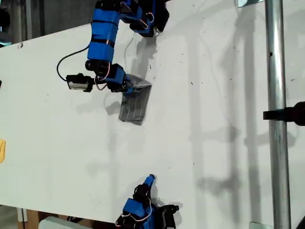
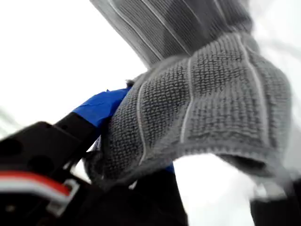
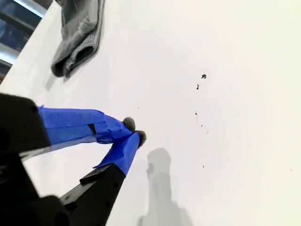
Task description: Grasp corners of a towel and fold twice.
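Note:
The grey striped towel (image 1: pixel 135 102) lies folded into a small narrow shape on the white table (image 1: pixel 214 143), in the upper middle of the exterior view. My first gripper (image 1: pixel 130 86) is shut on the towel's top end, near a corner (image 1: pixel 148 86), and holds that end slightly raised. In the first wrist view the towel (image 2: pixel 207 99) drapes over a blue-taped finger (image 2: pixel 101 107) and hides the tips. My second gripper (image 1: pixel 150 179) stands shut and holds nothing near the table's bottom edge in the exterior view. Its fingertips (image 3: pixel 140 137) touch, and the towel (image 3: pixel 77 35) lies far from them.
A vertical metal pole (image 1: pixel 276 119) with a black clamp (image 1: pixel 290 113) stands at the exterior view's right. A small yellow object (image 1: pixel 2 150) shows at that view's left edge. A black cable (image 1: pixel 64 64) loops beside the first arm.

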